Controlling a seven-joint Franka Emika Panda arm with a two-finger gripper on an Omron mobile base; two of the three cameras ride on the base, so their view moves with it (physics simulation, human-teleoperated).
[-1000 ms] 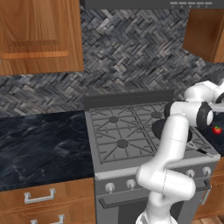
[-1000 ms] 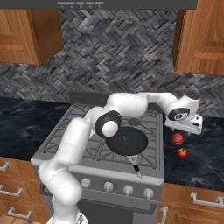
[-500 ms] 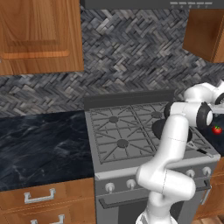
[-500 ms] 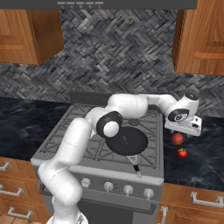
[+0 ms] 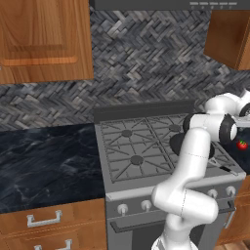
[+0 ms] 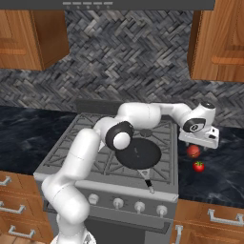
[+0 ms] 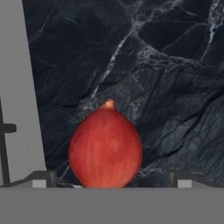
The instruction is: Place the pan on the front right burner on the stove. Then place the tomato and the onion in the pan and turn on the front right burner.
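Observation:
The dark pan (image 6: 139,153) lies on the stove (image 6: 71,151) over the front right burner, which it hides; its handle points to the stove's front edge. In the left base view my arm partly covers the pan (image 5: 179,144). On the black counter right of the stove sit the dull red onion (image 6: 193,151) and, nearer the front, the green-topped tomato (image 6: 199,166) (image 5: 242,145). My gripper (image 6: 195,144) hangs open just above the onion. In the hand view the onion (image 7: 106,148) stands between the fingertips (image 7: 43,177) of the gripper (image 7: 111,179), untouched.
The stove's grey side edge (image 7: 22,87) lies close to the left of the onion in the hand view. White knobs (image 6: 139,206) line the stove front. Wooden cabinets (image 6: 219,43) hang above the counter (image 6: 224,167). More black counter (image 5: 44,161) stretches left of the stove.

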